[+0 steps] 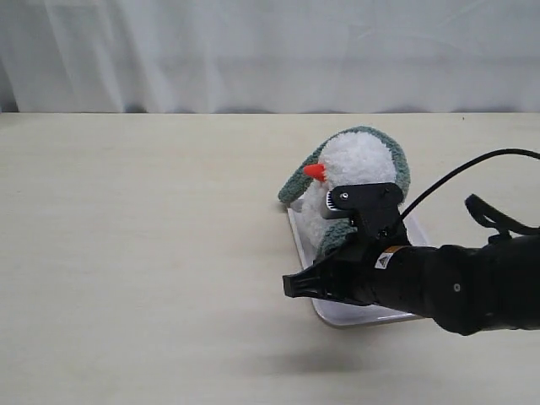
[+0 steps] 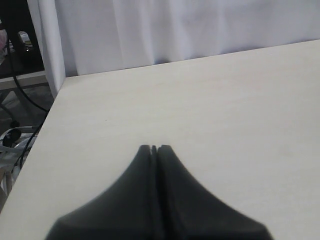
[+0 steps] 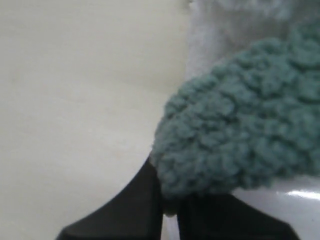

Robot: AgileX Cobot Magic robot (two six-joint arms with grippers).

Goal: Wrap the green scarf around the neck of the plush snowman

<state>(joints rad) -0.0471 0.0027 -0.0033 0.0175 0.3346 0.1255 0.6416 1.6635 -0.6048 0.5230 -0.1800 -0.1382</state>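
The plush snowman lies on a white tray, its orange nose pointing left. The green scarf arches over the top of its head and hangs down both sides. One end drops in front of the body. My right gripper reaches in from the right, low over the tray's front left. In the right wrist view the gripper is shut, pinching a bit of the fuzzy scarf between its tips. The arm's camera mount hides the snowman's neck. My left gripper is shut, holds nothing and hovers over bare table.
The pale wooden table runs wide to the left of the tray. A white curtain hangs along the back edge. The right arm's black cable loops above the tray's right side. The table's edge shows in the left wrist view.
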